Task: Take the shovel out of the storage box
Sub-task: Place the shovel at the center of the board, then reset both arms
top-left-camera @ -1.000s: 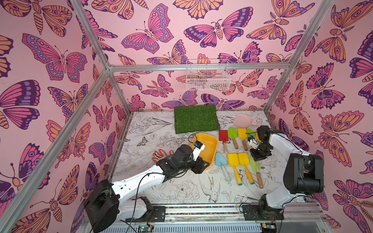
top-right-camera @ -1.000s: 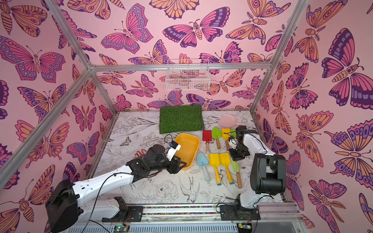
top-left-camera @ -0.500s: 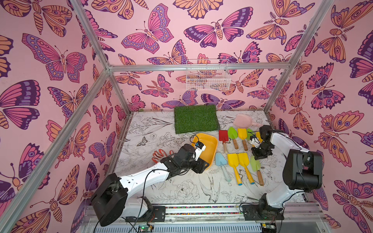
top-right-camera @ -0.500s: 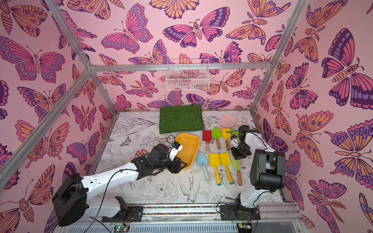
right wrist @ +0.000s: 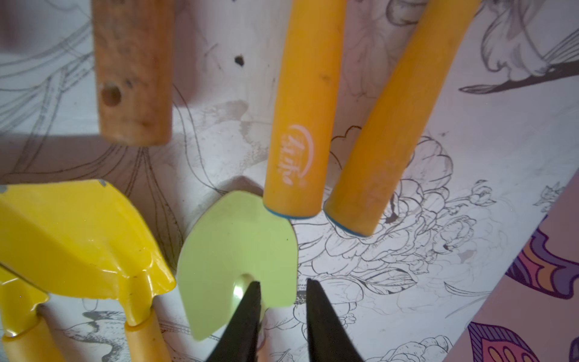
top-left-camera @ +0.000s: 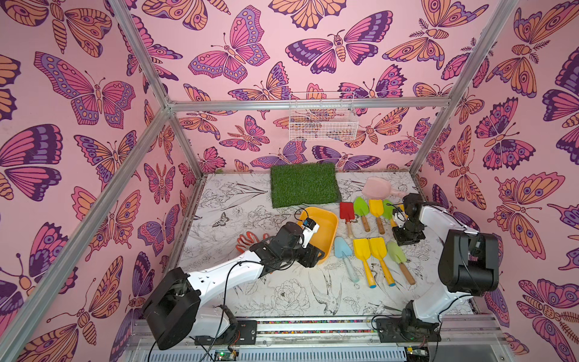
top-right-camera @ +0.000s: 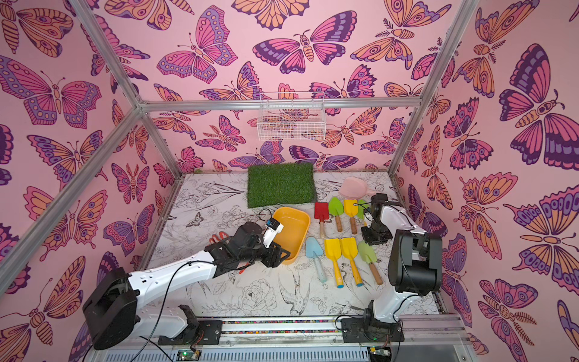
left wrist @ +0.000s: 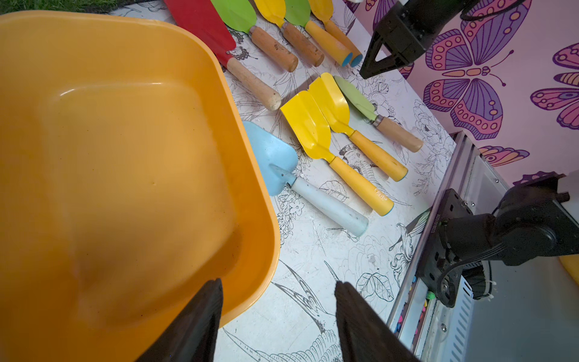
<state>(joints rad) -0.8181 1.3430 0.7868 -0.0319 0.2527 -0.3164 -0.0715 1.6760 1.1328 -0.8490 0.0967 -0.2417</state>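
Observation:
The yellow storage box [top-left-camera: 322, 219] [top-right-camera: 294, 225] lies mid-table, and the left wrist view shows its inside [left wrist: 119, 175] bare. My left gripper [left wrist: 277, 283] [top-left-camera: 313, 255] is open at its near corner, one finger inside the rim and one outside. Several shovels lie in two rows on the table to the right of the box. My right gripper [right wrist: 282, 282] [top-left-camera: 407, 238] hangs open over that group, holding nothing. One of its fingers is over the pale green shovel blade [right wrist: 238, 247]. Two yellow shovel handles [right wrist: 297, 125] end just beyond the tips.
A grass mat [top-left-camera: 304, 185] lies at the back, with a pink scoop [top-left-camera: 376, 188] to its right. A white wire basket [top-left-camera: 322, 122] hangs on the back wall. An orange-red glove [top-left-camera: 247, 241] lies left of the left arm. Walls close in on the right.
The right gripper's jaws have parted from shut to a narrow gap while it stays in place. The left gripper stays at the box corner.

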